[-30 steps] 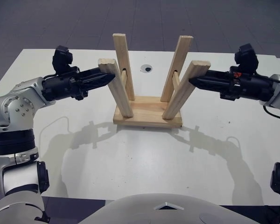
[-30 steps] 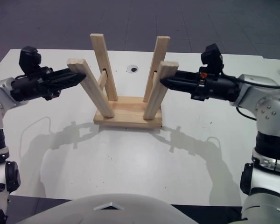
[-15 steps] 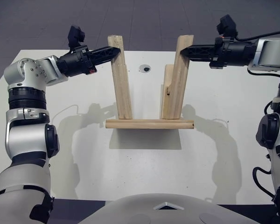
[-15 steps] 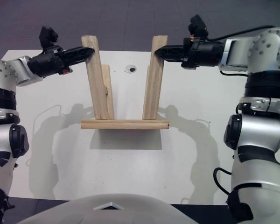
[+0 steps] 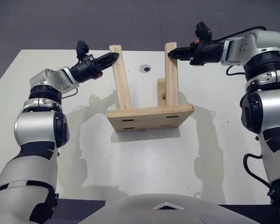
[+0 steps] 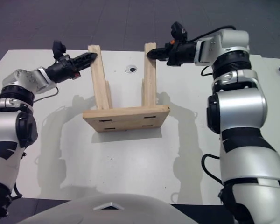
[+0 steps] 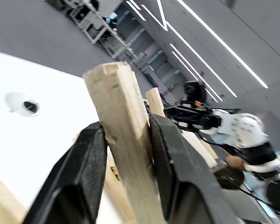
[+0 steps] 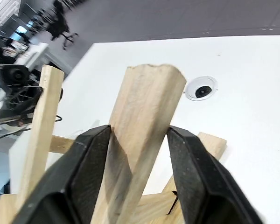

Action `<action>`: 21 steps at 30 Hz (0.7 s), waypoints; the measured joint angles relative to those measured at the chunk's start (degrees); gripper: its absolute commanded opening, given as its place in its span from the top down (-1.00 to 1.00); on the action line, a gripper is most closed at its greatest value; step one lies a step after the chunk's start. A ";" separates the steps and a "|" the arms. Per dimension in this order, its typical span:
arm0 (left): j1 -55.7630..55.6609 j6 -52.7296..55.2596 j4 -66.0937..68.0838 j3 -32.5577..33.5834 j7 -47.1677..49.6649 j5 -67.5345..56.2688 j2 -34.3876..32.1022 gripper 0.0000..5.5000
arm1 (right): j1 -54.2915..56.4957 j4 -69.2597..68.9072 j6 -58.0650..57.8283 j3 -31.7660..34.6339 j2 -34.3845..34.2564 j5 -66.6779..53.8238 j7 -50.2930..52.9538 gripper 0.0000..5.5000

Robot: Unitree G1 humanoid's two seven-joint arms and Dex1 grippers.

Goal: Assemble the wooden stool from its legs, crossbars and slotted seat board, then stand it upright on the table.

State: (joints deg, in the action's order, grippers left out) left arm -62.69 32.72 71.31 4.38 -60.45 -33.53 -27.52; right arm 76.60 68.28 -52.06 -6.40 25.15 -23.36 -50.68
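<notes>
In the left eye view the stool (image 5: pixel 149 105) is assembled and tipped towards the camera. Its slotted seat board (image 5: pixel 150 117) shows its face and its legs point away across the table (image 5: pixel 130 163). I cannot tell whether the board's lower edge touches the table. The left fingers (image 5: pixel 107 58) pinch the top of the left leg (image 5: pixel 121 79) and the right fingers (image 5: pixel 178 52) are loose around the top of the right leg (image 5: pixel 171 74). Holding matching ends likely let both arms swing the stool as one piece. The right eye view shows the same placing of the hands, with a cable hole (image 6: pixel 130 69) in the table behind the legs. In the left wrist view both fingers (image 7: pixel 86 163) press flat on opposite faces of the leg end, closed as far as the wood allows. The right wrist view shows its fingers (image 8: pixel 191 158) loosened around their leg. The stool does not yet stand on its legs.
</notes>
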 measured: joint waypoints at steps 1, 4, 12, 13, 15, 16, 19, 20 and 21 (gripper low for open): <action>-0.74 -1.92 0.19 -0.17 1.72 1.16 0.64 0.11 | 0.05 0.92 0.81 0.66 -1.39 0.34 0.98 -0.13; -2.05 -6.12 1.51 1.49 6.63 3.46 3.35 -0.12 | -0.29 3.29 2.36 3.02 -6.14 1.87 2.69 -0.35; -1.98 -5.63 4.21 9.60 9.92 4.43 3.40 -0.62 | -1.84 4.90 1.57 9.07 -6.74 3.24 3.54 -0.82; -1.99 -5.25 4.21 10.16 9.57 4.54 3.29 -0.68 | -2.03 4.91 1.36 9.51 -6.77 3.34 3.53 -0.88; -1.99 -4.49 4.20 11.23 8.38 4.90 2.72 -0.80 | -2.66 4.94 1.04 10.88 -6.77 3.62 3.46 -0.96; -1.98 -4.00 4.20 11.72 7.56 5.25 2.18 -0.87 | -2.90 4.94 0.84 11.38 -6.73 3.74 3.34 -0.96; -1.98 -3.20 4.17 12.52 6.25 5.70 1.68 -0.95 | -3.11 4.93 0.51 12.96 -6.27 3.93 3.08 -0.96; -1.98 -2.95 4.16 12.62 5.98 6.42 1.68 -0.95 | -3.11 4.93 0.40 13.41 -6.10 3.95 3.07 -0.96; -1.94 -2.66 4.16 12.77 5.82 6.58 1.69 -0.95 | -3.12 4.93 0.28 13.75 -5.87 4.00 3.07 -0.96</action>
State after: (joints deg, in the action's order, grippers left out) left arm -64.63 30.06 75.47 17.15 -54.63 -26.95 -25.84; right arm 73.49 73.21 -51.78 7.36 19.28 -19.36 -47.61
